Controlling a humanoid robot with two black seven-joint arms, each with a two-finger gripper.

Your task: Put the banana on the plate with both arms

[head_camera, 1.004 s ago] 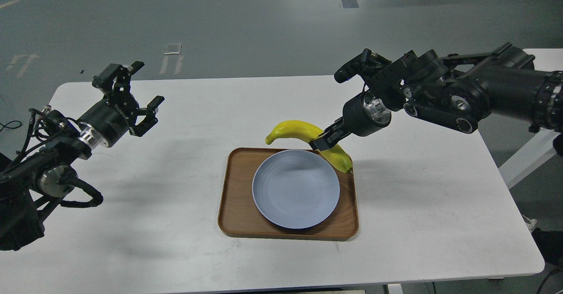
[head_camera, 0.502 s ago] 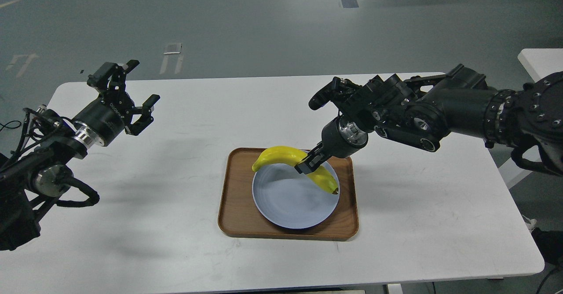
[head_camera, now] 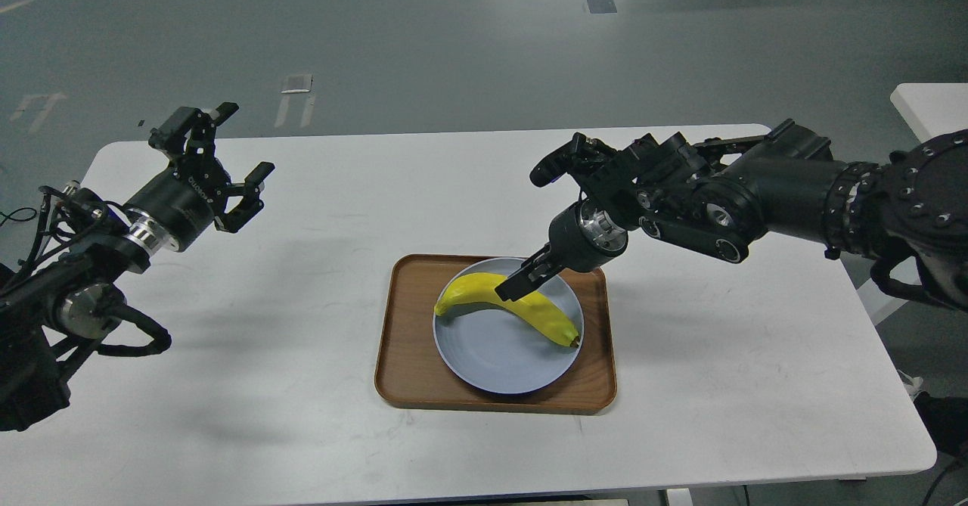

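Note:
The yellow banana [head_camera: 491, 303] lies across the far half of the pale blue-grey plate [head_camera: 499, 355], dark tip toward the right rim. My right gripper [head_camera: 516, 285] reaches in from the right and is open at the banana's middle, right over the plate. My left gripper [head_camera: 227, 169] is open and empty, held above the table's far left, well apart from the plate.
The plate sits on a brown wooden tray [head_camera: 408, 370] in the middle of the white table [head_camera: 726, 370]. Another white table corner [head_camera: 926, 101] shows at the right edge. Grey floor lies beyond.
My right gripper has carried the banana from behind the tray forward, left and down onto the plate. My left gripper has drifted slightly left and back, still open.

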